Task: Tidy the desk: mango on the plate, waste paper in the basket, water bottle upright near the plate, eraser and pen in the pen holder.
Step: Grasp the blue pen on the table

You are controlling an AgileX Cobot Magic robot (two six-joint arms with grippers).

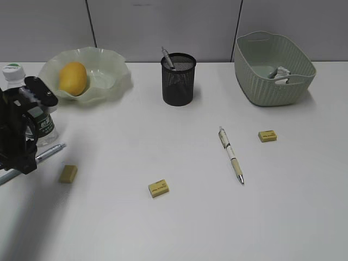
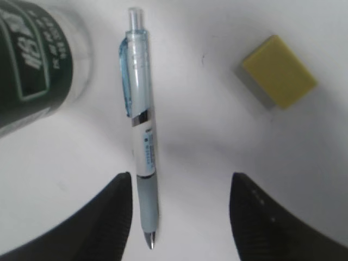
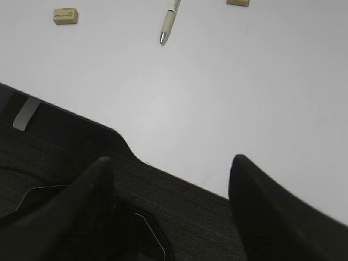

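In the plate [image 1: 111, 81] lies the mango [image 1: 73, 78]; both grippers gape, holding nothing.

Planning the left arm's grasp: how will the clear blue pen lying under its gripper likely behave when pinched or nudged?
The blue pen looks like a rigid plastic barrel, so probably stiff and light. Its round body may roll sideways if nudged, though the clip could stop it. The grey rubbery grip section lying between the open left gripper jaws should be less slippery than the glossy clear upper part.
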